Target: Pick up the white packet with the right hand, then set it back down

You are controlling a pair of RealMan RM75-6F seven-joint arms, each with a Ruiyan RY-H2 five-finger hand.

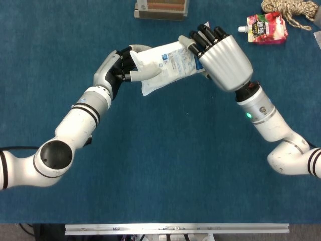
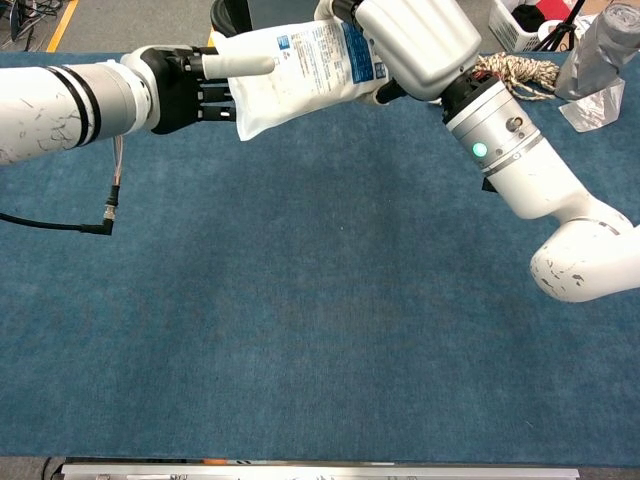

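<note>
The white packet (image 1: 168, 64) with blue print hangs in the air above the blue table, stretched between both hands. My right hand (image 1: 223, 57) grips its right end, with the dark fingertips curled over the top edge. My left hand (image 1: 120, 70) holds the left end: its pale thumb lies across the packet's face and its dark fingers sit behind it. The chest view shows the same packet (image 2: 300, 65) tilted down to the left, held between the left hand (image 2: 190, 85) and the right hand (image 2: 415, 40).
A flat box (image 1: 160, 8) lies at the table's far edge. A red drink pouch (image 1: 266, 27) and a coil of rope (image 1: 291, 12) sit at the far right. A clear plastic bundle (image 2: 600, 60) stands beyond the right arm. A black cable (image 2: 60, 222) dangles under the left forearm.
</note>
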